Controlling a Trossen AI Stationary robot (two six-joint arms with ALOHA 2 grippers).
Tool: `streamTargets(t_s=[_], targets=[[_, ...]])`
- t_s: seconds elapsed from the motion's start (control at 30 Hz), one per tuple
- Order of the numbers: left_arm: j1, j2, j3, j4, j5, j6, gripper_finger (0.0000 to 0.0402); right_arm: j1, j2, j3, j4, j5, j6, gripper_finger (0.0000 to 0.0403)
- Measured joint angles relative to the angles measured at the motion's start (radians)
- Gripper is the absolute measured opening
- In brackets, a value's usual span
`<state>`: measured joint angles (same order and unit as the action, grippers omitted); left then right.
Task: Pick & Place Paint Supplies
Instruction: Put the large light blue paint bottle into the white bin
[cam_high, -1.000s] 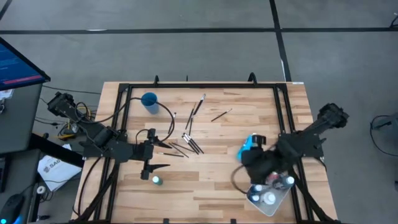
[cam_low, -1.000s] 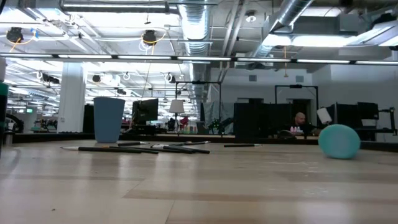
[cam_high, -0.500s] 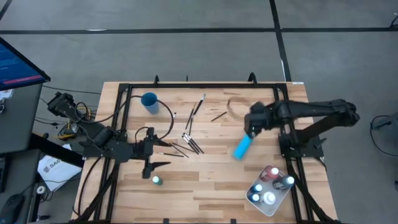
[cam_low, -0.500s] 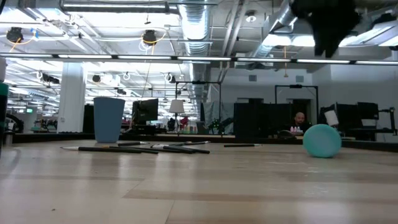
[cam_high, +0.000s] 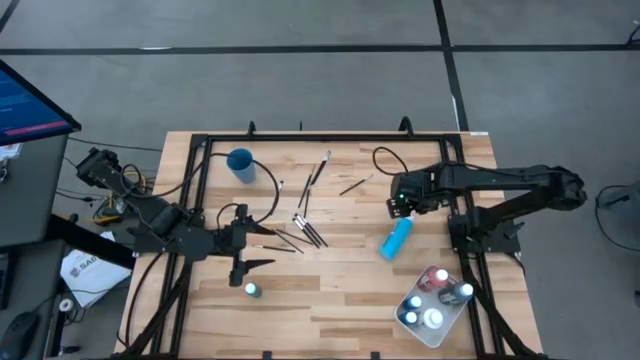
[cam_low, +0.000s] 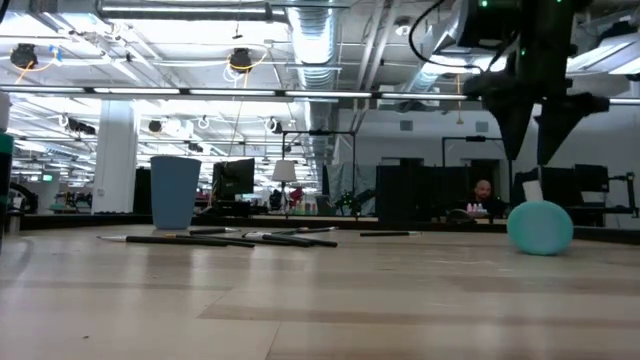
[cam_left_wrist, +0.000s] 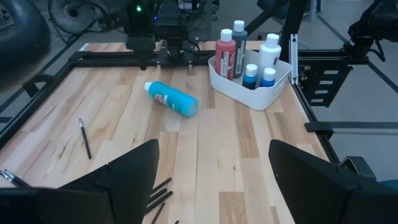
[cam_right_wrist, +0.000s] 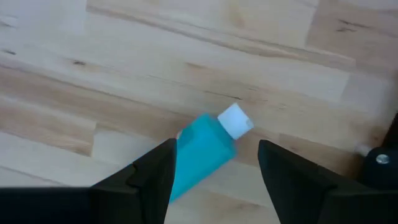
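A big teal paint bottle (cam_high: 394, 240) lies on its side on the table, its white cap (cam_right_wrist: 235, 120) toward the far edge. My right gripper (cam_high: 403, 205) hangs open above the cap end, pointing down, its fingers clear of the bottle (cam_low: 540, 227). My left gripper (cam_high: 265, 249) waits open at the table's left, beyond a small teal bottle (cam_high: 251, 289) that stands upright. Dark paintbrushes (cam_high: 303, 228) lie flat near the table's middle, and more (cam_high: 320, 170) lie farther back.
A white tray (cam_left_wrist: 261, 101) at the near right holds several upright bottles. A blue cup (cam_high: 240, 163) stands at the far left. One brush (cam_high: 356, 184) lies alone at the far middle. Bare wood lies between the brushes and the tray.
My right gripper has swung from beside the tray toward the far edge, come down, rolled about its own axis, and now hangs over the teal bottle's cap end. The bottle has rolled a little to and fro on the table.
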<state>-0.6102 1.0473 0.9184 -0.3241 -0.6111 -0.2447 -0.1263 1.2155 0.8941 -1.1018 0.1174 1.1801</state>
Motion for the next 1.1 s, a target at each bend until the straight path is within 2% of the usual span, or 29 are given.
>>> streamTargets(t_s=[0.27,0.5,0.73,0.93,1.1], targets=[[0.000,0.000,0.000,0.000,0.000,0.000,0.0298,-0.007,-0.001,-0.109,0.027,-0.031,0.113,0.0212],[0.000,0.000,0.000,-0.001,0.001,0.001,0.0298,-0.018,-0.001,-0.191,0.177,-0.058,0.163,0.0211],[0.000,0.000,0.000,-0.001,0.001,0.002,0.0298,-0.055,-0.001,-0.223,0.208,-0.062,0.203,0.0202],[0.000,0.000,0.000,-0.001,0.001,0.003,0.0298,-0.061,-0.001,-0.263,0.342,-0.062,0.239,0.0202],[0.000,0.000,0.000,-0.001,0.005,0.003,0.0298,-0.064,-0.001,-0.285,0.357,-0.067,0.261,0.0200]])
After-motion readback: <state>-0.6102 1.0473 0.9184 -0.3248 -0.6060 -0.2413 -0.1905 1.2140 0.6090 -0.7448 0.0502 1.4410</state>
